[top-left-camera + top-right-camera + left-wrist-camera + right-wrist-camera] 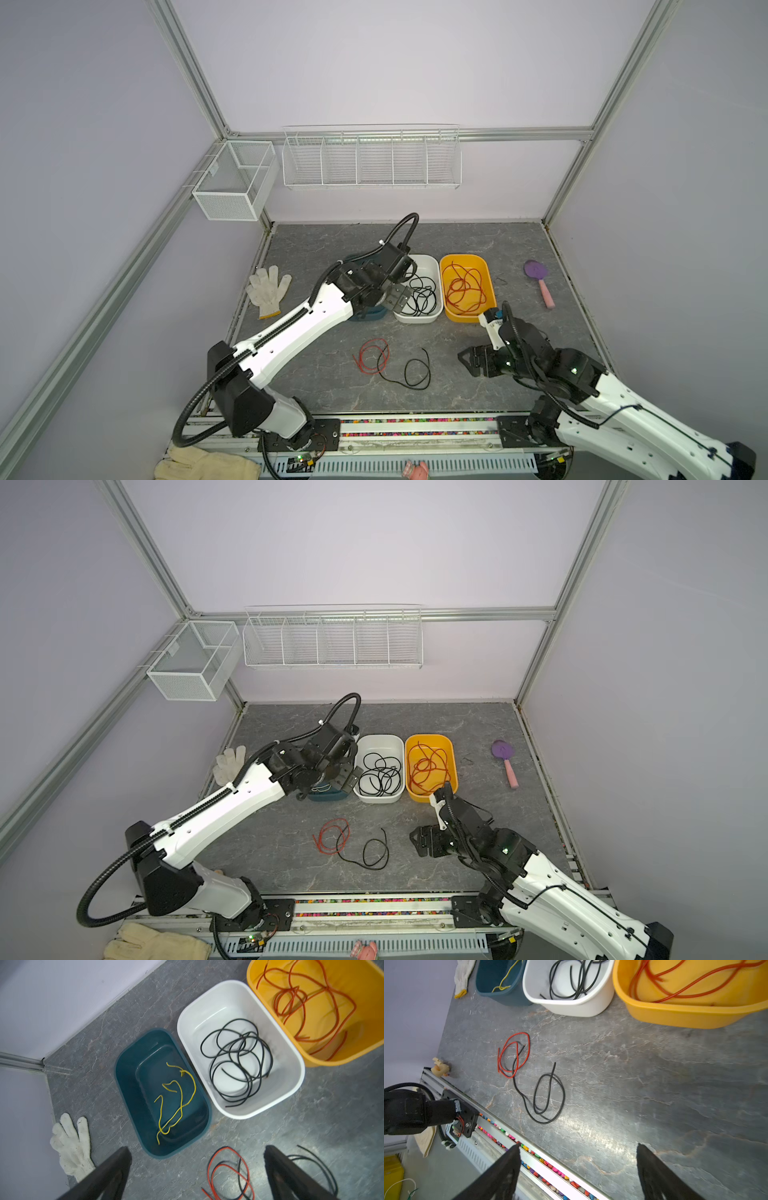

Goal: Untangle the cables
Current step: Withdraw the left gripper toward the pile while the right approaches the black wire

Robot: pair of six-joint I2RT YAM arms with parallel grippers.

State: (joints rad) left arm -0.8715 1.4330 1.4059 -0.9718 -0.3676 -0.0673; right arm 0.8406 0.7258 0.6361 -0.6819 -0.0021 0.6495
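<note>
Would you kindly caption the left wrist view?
Open left gripper above binned yellow cables, black cables, red cables; loose cables lie nearby.

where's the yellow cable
Left wrist view: the yellow cable lies inside the dark teal tub, which sits left of the white tub in both top views.

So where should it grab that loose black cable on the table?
Probably the free end poking out past the loop of the black cable, farthest from the red cable it crosses. Come straight down: it lies flat on the table.

White glove (267, 291) left; purple scoop (536, 271) right; wire rack (371, 160) on wall.
</note>
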